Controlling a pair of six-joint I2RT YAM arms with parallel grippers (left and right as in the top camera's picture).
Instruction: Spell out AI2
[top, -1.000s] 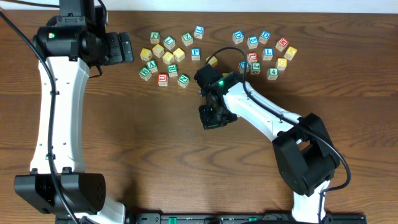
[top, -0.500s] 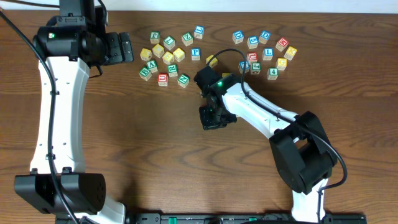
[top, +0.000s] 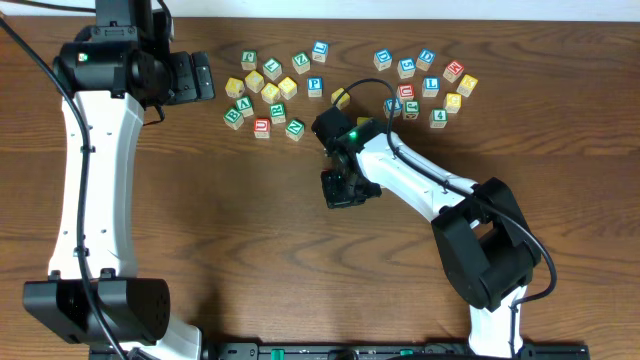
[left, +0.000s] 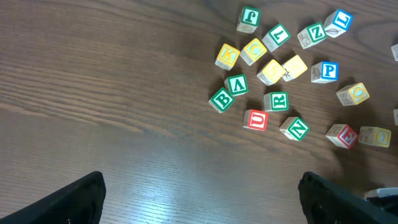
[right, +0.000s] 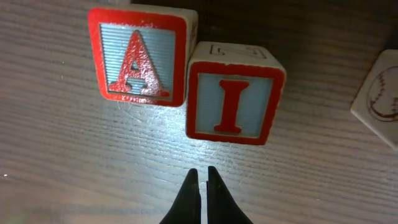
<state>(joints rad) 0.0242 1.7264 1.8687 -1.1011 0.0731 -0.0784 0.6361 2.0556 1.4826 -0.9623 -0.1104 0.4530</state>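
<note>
1. Centrally, in the right wrist view, the A block (right: 138, 55) and the I block (right: 235, 93) lie face up on the table (right: 74, 168). Both have red letters on pale blue faces with red borders.
2. A stands to the left of I. Their near edges appear to touch, and the I block sits a little lower in the frame and is slightly turned.
3. The right gripper (right: 202, 180) points at the bare wood just below the I block. Its two dark fingertips are pressed together and grip nothing, and they are clear of both blocks.
4. A pale baseball block (right: 379, 99), showing a ball drawing, is cut off by the right edge of that view, near the I block but apart from it.
5. Seen from overhead, the right gripper (top: 343, 188) hangs over the middle of the table and covers the A and I pair.
6. Loose blocks lie along the far edge in a left group (top: 270, 90) and a right group (top: 425, 80). Most of their letters are too small to read from above.
7. The left gripper (top: 190, 77) is held beside the left group. In its wrist view its fingers (left: 62, 199) are spread wide apart with nothing between them, and a green B (left: 222, 100), a red U (left: 255, 119) and a blue P (left: 324, 71) show beyond them.
</note>
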